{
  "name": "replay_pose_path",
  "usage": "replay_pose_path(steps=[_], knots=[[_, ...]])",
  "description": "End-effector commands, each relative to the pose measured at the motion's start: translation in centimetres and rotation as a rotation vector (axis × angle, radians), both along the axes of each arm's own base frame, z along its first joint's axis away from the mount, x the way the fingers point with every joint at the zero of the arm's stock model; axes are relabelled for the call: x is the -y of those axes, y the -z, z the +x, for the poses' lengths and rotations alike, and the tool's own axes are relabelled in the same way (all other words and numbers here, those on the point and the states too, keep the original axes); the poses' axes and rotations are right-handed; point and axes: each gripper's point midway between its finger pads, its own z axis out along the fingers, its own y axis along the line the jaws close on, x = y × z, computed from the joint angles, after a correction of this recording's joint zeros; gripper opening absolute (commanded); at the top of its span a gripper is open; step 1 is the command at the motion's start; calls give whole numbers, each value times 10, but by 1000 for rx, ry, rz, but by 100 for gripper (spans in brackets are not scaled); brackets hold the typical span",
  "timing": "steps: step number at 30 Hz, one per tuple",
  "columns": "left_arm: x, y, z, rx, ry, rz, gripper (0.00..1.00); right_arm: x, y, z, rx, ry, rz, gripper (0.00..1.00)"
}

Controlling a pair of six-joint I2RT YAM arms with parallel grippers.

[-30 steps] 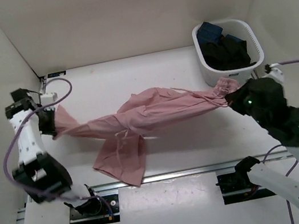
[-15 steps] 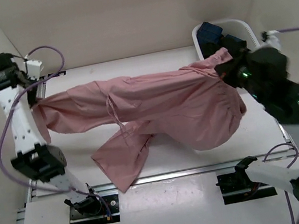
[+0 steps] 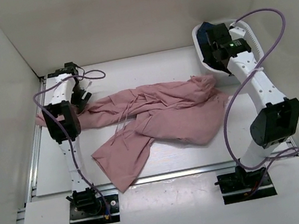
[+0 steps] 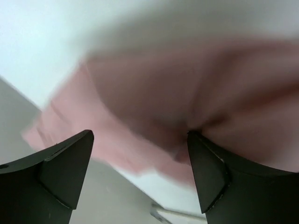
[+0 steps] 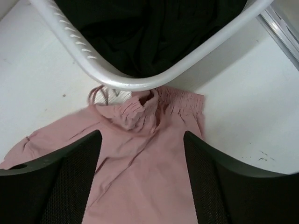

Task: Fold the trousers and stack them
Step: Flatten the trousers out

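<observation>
Pink trousers [image 3: 167,112] unheld beneath left gripper [image 4: 139,140] and right gripper [image 5: 141,136], jaws wide apart.

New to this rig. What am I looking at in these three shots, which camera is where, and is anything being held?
Two robot arms are bolted side by side, each ending in a two-finger pincer. The wide shot is from a fixed camera above and behind them. The other two come from wrist cameras, so the dark shapes at the bottom are that arm's own fingers. On the white table lie pink trousers, crumpled, their waistband next to a white basket of dark clothes. The left pincer is over the trousers' left end, the right pincer over the waistband. Both are open; nothing is held.
</observation>
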Motion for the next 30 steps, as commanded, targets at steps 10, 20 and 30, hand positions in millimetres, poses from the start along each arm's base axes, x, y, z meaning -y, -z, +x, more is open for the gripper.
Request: replay_pose_path(steps=[10, 20, 30], knots=[[76, -41, -226, -133, 220, -139, 94, 33, 41, -129, -60, 22, 58, 77], [124, 12, -272, -324, 393, -139, 100, 40, 142, -77, -126, -83, 248, 83], [97, 65, -269, -320, 258, -41, 48, 42, 213, -75, -275, -18, 343, 53]])
